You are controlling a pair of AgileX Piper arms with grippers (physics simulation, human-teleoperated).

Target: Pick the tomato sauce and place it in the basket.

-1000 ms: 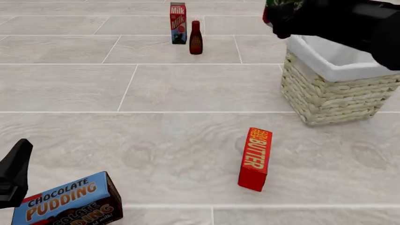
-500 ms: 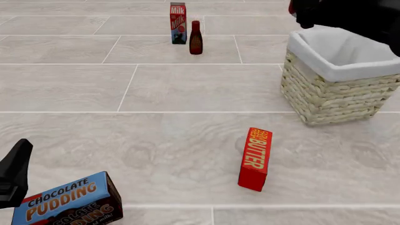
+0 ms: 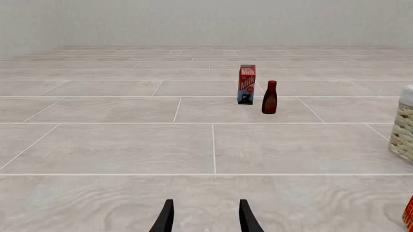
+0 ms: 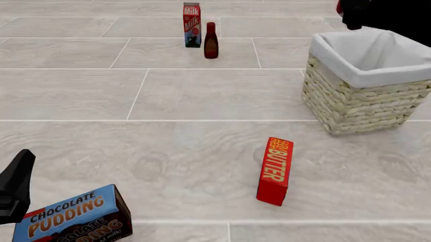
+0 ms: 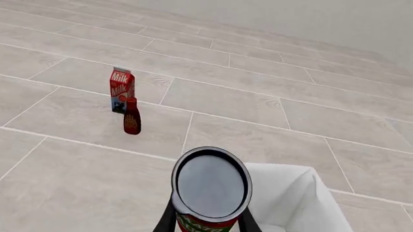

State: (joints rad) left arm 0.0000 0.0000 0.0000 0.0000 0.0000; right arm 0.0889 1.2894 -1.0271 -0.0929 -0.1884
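Observation:
The tomato sauce (image 5: 211, 186) is a red can with a green label band, seen from its top end in the right wrist view. My right gripper (image 5: 206, 225) is shut on it, one finger on each side. The can hangs by the far left corner of the basket (image 5: 293, 193), whose white lining shows below it. In the front view the basket (image 4: 357, 101) stands at the right, and the right arm (image 4: 384, 12) is over its far edge with only a red sliver of the tomato sauce (image 4: 340, 6) showing. My left gripper (image 3: 205, 220) is open and low, holding nothing.
A milk carton (image 4: 192, 24) and a dark red-brown bottle (image 4: 211, 41) stand at the back. A red butter box (image 4: 275, 171) lies flat in front of the basket. A chocolate pudding box (image 4: 74, 217) lies beside the left arm (image 4: 15, 187).
The right arm has carried the tomato sauce to the right, from beside the basket's left rim to over its far edge. The left arm has not moved.

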